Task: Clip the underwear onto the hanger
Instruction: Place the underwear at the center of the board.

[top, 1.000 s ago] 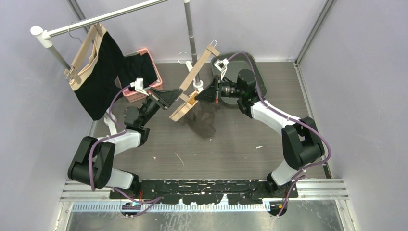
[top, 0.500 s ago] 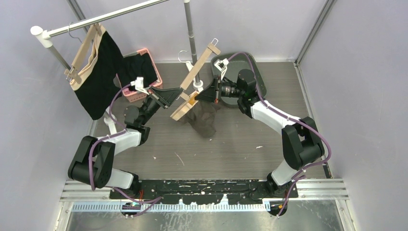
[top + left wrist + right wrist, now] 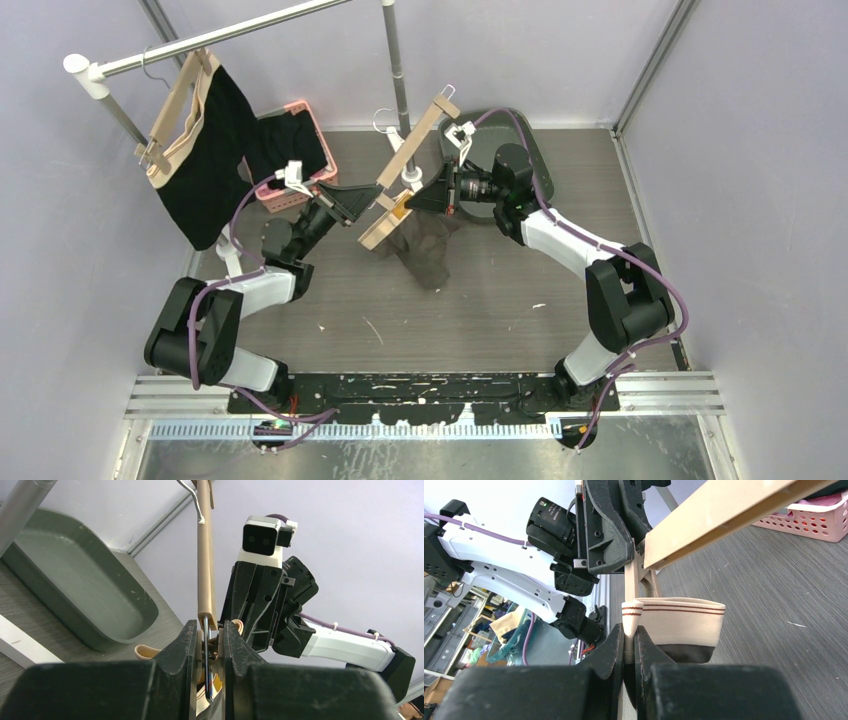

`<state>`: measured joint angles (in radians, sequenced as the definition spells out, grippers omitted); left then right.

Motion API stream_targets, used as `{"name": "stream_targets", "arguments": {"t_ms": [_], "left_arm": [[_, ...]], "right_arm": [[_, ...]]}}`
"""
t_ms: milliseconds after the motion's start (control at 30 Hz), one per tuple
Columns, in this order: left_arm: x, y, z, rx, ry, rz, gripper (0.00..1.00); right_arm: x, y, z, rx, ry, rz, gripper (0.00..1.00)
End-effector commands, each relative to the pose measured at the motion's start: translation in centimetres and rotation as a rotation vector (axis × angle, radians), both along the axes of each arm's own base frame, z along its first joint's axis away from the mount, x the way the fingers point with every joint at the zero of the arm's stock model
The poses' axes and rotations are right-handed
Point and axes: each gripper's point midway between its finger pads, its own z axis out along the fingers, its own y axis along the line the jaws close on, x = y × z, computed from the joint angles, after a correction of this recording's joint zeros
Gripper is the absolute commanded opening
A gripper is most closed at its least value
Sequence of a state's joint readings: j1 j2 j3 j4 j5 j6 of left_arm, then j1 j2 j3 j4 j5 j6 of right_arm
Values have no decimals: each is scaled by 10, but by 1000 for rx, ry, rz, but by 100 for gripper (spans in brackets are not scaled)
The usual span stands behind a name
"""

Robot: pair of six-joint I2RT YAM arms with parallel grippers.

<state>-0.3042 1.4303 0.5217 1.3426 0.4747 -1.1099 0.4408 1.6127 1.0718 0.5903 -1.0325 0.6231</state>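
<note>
Light: bright, even, from overhead | Shadows: soft, faint on the grey wood-grain floor [image 3: 480,300] | Overhead view: sharp, pale lilac walls [image 3: 740,150] splay toward the edges | Wrist views: left gripper's black fingers [image 3: 180,655] loom close and soft, backgrounds slightly blurred

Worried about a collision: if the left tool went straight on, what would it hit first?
Past the hanger the left tool pinches, probably the right tool, facing it closely; gap unclear.

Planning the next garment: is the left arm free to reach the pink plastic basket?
Probably not: the left gripper is shut on the wooden hanger's metal clip, though the pink basket sits beside that arm.
</note>
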Motion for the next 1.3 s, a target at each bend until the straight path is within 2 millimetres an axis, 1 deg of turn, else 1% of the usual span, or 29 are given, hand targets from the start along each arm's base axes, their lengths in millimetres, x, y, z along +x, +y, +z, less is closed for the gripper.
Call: {"name": "stream_targets", "arguments": {"t_ms": [0, 267, 433, 800, 1000, 1267], "left_arm": [[-7, 0, 35, -30, -141, 3, 0], [-13, -1, 38, -29, -150, -14, 0], [-15, -2, 36, -27, -145, -24, 0], [-16, -2, 41, -31, -157, -27, 0], [-14, -4, 46, -31, -169, -35, 0], [-8, -7, 41, -20, -162, -44, 0]], "right_arm": [[-1, -1, 37, 58, -118, 8, 1], [3, 0, 35, 56, -127, -4, 1], [3, 0, 39, 56, -144, -1, 1], [6, -5, 49, 46, -178, -12, 1], [9, -12, 56, 40, -195, -23, 1], [13, -24, 65, 29, -218, -42, 1]]}}
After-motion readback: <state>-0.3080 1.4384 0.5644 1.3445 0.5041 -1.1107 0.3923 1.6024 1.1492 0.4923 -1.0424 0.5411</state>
